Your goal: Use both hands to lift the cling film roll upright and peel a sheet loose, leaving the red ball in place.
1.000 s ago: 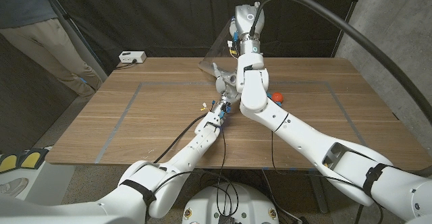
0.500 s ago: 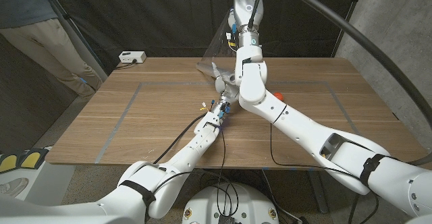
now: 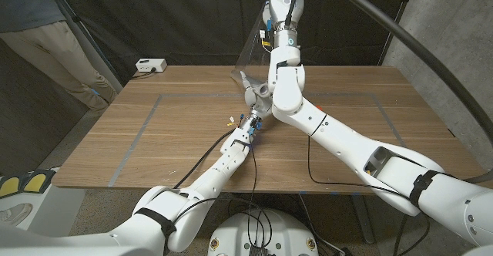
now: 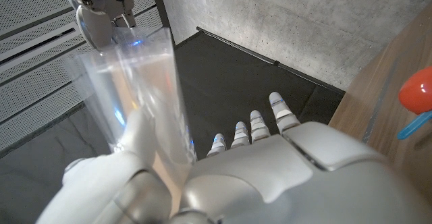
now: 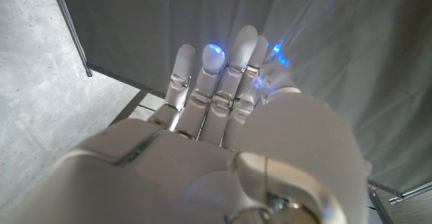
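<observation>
2 hands at work near frame centre: left hand (image 3: 252, 122) open at the upright cling film roll (image 3: 256, 96), right hand (image 3: 279, 17) raised to upper centre, pinching the clear sheet (image 3: 248, 55) taut. Red ball (image 4: 417, 93) on bench (image 3: 154, 133).

Left hand (image 3: 255, 100) near table (image 3: 154, 140) centre, right hand (image 3: 279, 9) raised behind it, film sheet (image 3: 250, 55) between them

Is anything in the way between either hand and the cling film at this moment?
Nothing visible is. The right hand is raised high, pinching the clear sheet stretched upward. The left hand sits at the roll well above the table. The red ball lies off to the side.
</observation>
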Robot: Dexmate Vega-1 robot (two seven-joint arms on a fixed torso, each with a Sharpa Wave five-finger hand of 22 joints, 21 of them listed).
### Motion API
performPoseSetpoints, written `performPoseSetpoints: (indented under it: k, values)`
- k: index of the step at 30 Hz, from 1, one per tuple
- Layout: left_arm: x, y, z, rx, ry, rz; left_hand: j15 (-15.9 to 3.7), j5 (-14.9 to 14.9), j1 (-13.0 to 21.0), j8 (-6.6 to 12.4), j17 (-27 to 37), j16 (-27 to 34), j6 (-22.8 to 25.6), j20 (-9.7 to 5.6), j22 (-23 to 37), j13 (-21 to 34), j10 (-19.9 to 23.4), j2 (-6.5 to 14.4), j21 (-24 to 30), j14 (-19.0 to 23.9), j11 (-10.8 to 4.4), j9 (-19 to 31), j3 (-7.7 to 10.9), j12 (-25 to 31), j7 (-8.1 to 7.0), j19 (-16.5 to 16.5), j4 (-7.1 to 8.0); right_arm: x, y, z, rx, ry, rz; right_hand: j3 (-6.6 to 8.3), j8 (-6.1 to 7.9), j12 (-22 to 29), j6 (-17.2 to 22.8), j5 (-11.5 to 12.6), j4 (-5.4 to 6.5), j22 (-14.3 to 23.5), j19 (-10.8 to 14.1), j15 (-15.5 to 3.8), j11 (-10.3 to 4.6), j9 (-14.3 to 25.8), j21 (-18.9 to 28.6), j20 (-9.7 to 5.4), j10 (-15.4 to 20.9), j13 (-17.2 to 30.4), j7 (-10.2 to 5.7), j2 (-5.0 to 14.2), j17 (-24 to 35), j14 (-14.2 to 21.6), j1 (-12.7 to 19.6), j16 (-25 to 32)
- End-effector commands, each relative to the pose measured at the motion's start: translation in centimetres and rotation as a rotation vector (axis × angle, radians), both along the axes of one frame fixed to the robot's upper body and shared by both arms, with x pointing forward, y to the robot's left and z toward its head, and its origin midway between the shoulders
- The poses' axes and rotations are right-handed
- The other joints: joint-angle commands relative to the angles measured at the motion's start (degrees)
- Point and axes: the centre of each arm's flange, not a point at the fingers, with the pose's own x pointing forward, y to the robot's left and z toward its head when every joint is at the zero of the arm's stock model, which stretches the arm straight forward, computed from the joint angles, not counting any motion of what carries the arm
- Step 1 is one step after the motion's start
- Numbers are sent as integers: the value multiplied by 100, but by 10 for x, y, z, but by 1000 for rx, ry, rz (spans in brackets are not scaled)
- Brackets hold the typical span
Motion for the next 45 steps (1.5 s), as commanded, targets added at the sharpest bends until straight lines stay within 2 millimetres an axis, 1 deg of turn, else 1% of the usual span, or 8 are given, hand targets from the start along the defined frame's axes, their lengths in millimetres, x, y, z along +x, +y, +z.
performPoseSetpoints:
  k: [1, 22, 24, 26, 28, 31, 37, 45]
  values:
    - [-4, 3, -2, 20, 2, 9, -16, 43, 5, 92, 8, 47, 118, 29, 24, 14, 75, 35, -24, 13, -28, 10, -83, 54, -8, -36, 2, -10, -2, 6, 14, -36, -15, 42, -37, -12, 39, -8, 14, 30, 37, -574, -66, 33, -13, -409, -1, 38, 10, 5, -11, 37, 50, -68]
    - [-13, 15, -5, 40, 2, 7, -77, 84, 14, 127, 7, 97, 229, 25, 37, 9, 174, 102, -33, 119, -46, 4, -145, 98, -46, -21, 13, -12, 4, -4, 19, 16, -57, -66, -190, -187, 0, -103, 92, -43, -130, -588, -238, -34, -101, -384, -174, 29, -251, -8, -679, -52, -174, -603]
    - [-14, 16, -5, 44, -1, 3, -76, 87, 13, 127, 7, 100, 231, 24, 37, 8, 177, 106, -34, 126, -50, 4, -149, 99, -48, -19, 14, -13, 5, -5, 32, 42, -48, -199, -431, -522, -346, -143, 320, -291, -283, -596, -266, -239, -319, -158, -561, -106, -420, -24, -1375, -279, -702, -1119]
    - [-14, 18, -5, 48, -3, -1, -78, 89, 13, 127, 8, 100, 235, 24, 37, 8, 178, 111, -34, 128, -52, 3, -153, 99, -48, -17, 16, -15, 7, -5, 48, 109, -50, -656, -831, -1234, -1471, -154, 915, -525, -634, -559, -68, -489, -618, 130, -1310, -505, -359, -272, -2276, -688, -2020, -1871]
    - [-14, 19, -5, 48, -2, -2, -82, 92, 13, 126, 8, 100, 235, 24, 38, 8, 183, 116, -35, 128, -62, 3, -158, 101, -47, -15, 17, -16, 7, -5, 51, 131, -47, -918, -854, -1936, -2532, -158, 1285, -590, -921, -371, 202, -739, -997, 373, -2064, -865, -288, -452, -3096, -1075, -2900, -2604]
    - [-14, 21, -4, 54, -5, -8, -86, 96, 12, 125, 7, 100, 235, 24, 38, 7, 184, 122, -36, 130, -60, 2, -163, 101, -51, -14, 19, -18, 5, -3, 48, 222, 7, -1207, -831, -2530, -3490, -154, 1547, -615, -1260, 72, 493, -975, -1556, 680, -3106, -1219, -238, -715, -3770, -2039, -3705, -3547]
    - [-15, 24, -4, 58, -14, -27, -91, 104, 14, 123, 7, 99, 238, 25, 39, 6, 190, 135, -40, 128, -59, 1, -173, 103, -59, -15, 23, -20, -5, 1, 47, 386, 191, -1715, -814, -2873, -4482, -66, 1711, -632, -2059, 758, 799, -1190, -2483, 1151, -4216, -1670, -116, -1064, -4356, -3164, -4742, -4497]
    - [-17, 28, -6, 69, -15, -45, -96, 116, 18, 120, 7, 97, 240, 26, 41, 5, 192, 154, -46, 124, -48, 0, -187, 103, -58, -19, 26, -17, -22, -3, 109, 379, 556, -1900, -744, -2806, -4394, -24, 1791, -628, -2101, 888, 852, -1207, -2663, 1192, -4177, -1779, -87, -1133, -4479, -3155, -5132, -4584]
